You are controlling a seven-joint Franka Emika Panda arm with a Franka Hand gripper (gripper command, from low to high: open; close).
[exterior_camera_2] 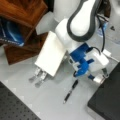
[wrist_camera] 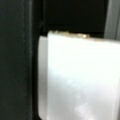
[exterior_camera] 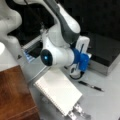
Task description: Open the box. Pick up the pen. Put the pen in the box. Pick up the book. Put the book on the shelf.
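The box lies with its black lid down and flat at a front view's right, and it also shows at a front view's bottom right. My gripper hangs at the box's front edge, on the white hand with the blue mount. The wrist view is filled by the white front tab against the dark rim. On the table beside the box lies the slim black pen, free of the gripper. The white spiral book leans on a slatted stand. The brown wooden shelf stands apart from the arm.
The silver slatted stand sticks out under the book's lower edge. A blue-covered item sits under the shelf's top. A dark perforated board fills a front view's bottom left. The arm's white body looms over the book.
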